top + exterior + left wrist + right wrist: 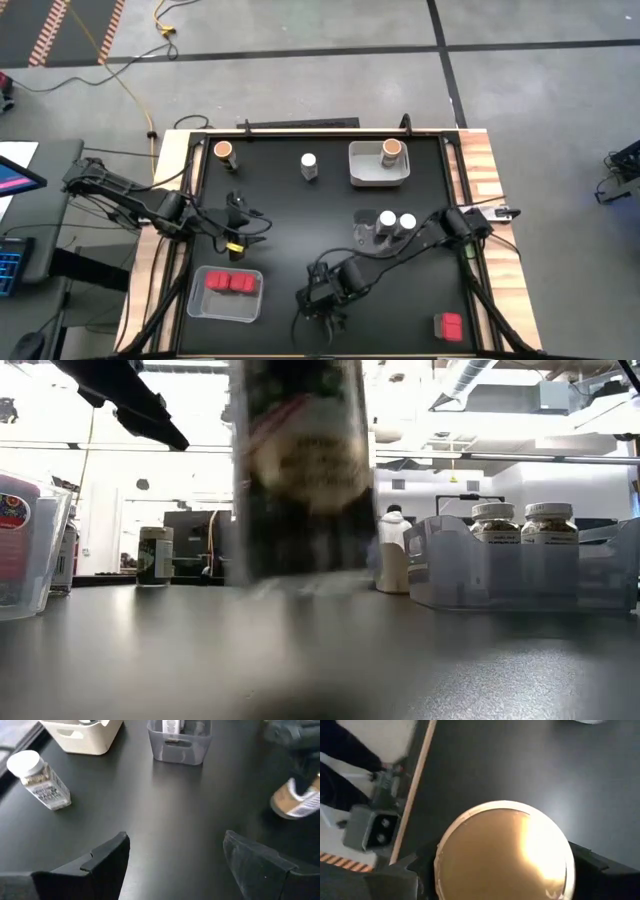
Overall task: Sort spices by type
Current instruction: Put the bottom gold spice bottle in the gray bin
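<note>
Right wrist view shows the right tool (502,870) clamped around a cork-topped jar (504,851) near the table's front edge; carry it upright toward the white tray (378,166) holding its match. Left tool (172,857) waits apart.

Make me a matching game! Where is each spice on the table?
Things:
1. two red boxes
2. two white-lidded jars
3. lone red box
4. held cork-topped jar

Places:
A. in the right gripper
B. in the clear tray by the left arm
C. loose on the table, near its right edge
D. in the clear tray by the right arm

Pairs: 1-B, 2-D, 3-C, 4-A
</note>
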